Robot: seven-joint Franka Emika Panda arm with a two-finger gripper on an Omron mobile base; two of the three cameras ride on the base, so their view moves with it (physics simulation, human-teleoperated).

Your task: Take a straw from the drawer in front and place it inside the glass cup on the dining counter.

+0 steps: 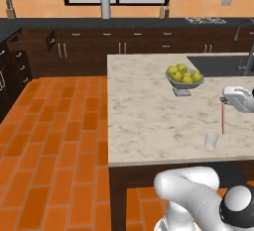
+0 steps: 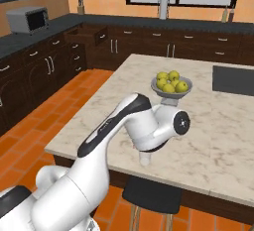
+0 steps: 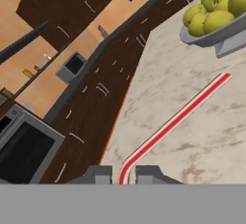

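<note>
My gripper (image 1: pixel 224 101) hovers over the right part of the dining counter (image 1: pixel 144 106), shut on the top of the red-pink straw (image 1: pixel 223 118). The straw hangs roughly upright, its lower end level with the rim of the glass cup (image 1: pixel 212 140) and just to the right of it. The cup stands upright near the counter's front edge. In the hand view the straw (image 3: pixel 178 119) runs from between my fingertips (image 3: pixel 98 174) out over the pale marbled counter (image 3: pixel 202 141). At the far corner cabinets the dark drawer (image 2: pixel 88 36) stands pulled out, also visible as the drawer (image 1: pixel 49 40).
A grey bowl of yellow-green fruit (image 1: pixel 184 79) sits mid-counter, behind the cup. A dark sink (image 1: pixel 218 65) with a faucet (image 1: pixel 246 51) lies at the counter's far right. A black stool (image 2: pixel 151 195) stands under the front edge. A microwave (image 2: pixel 27 19) is on the left worktop.
</note>
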